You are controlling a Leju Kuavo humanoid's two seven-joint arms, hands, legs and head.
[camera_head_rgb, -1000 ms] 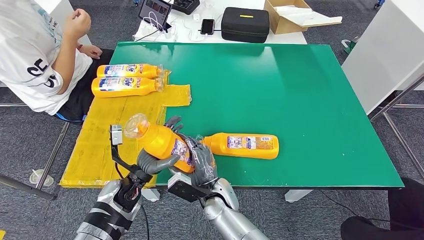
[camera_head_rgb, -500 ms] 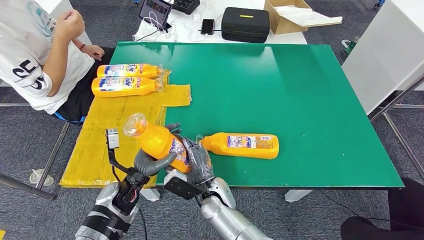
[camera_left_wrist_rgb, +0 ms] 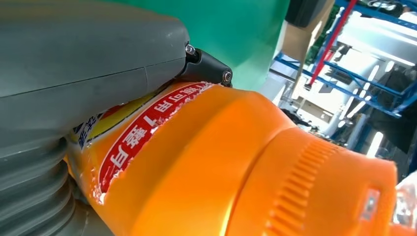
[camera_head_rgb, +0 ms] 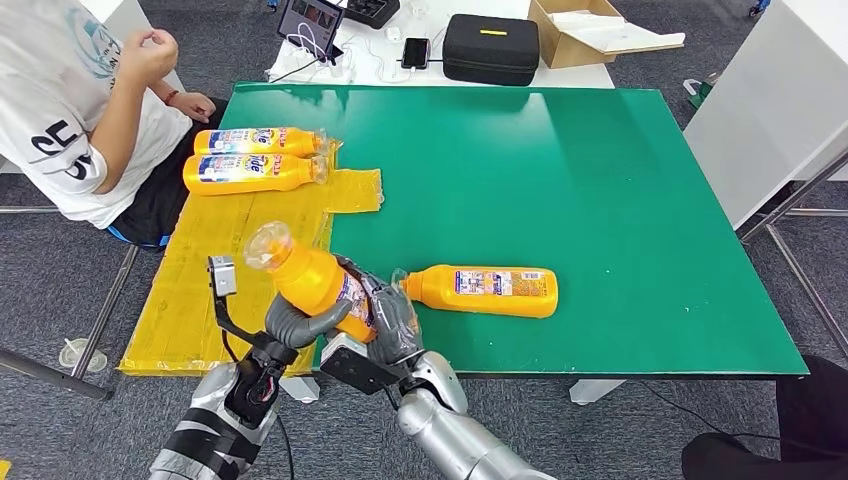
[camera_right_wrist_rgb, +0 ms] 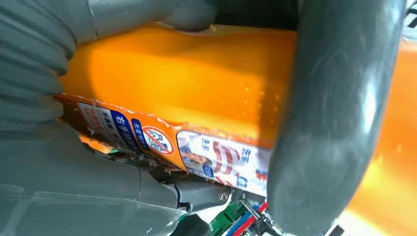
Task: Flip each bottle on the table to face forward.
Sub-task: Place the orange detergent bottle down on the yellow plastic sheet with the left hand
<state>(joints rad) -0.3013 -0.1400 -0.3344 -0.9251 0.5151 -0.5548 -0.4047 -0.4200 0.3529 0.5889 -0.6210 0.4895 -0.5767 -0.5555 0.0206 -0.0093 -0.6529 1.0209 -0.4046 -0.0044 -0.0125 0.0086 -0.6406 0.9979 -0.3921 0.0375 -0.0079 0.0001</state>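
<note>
Both hands grip one orange bottle (camera_head_rgb: pixel 310 282) above the near tabletop (camera_head_rgb: pixel 600 200) edge: left hand (camera_head_rgb: pixel 300 322) fingers (camera_head_rgb: pixel 318 324) curl under its body, right hand (camera_head_rgb: pixel 392 325) fingers wrap its base end. Its cap tilts up beyond the left fingers. Just past the right fingers, a second orange bottle (camera_head_rgb: pixel 490 290) lies flat.

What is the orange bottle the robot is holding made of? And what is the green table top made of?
The held orange bottle looks like smooth, glossy plastic: light shines on it, and its cap has moulded ridges. Its label looks like thin printed film, ragged at the edge. The green table top looks like a hard, smooth painted or laminated board; it reflects light faintly, though I can't tell which.
</note>
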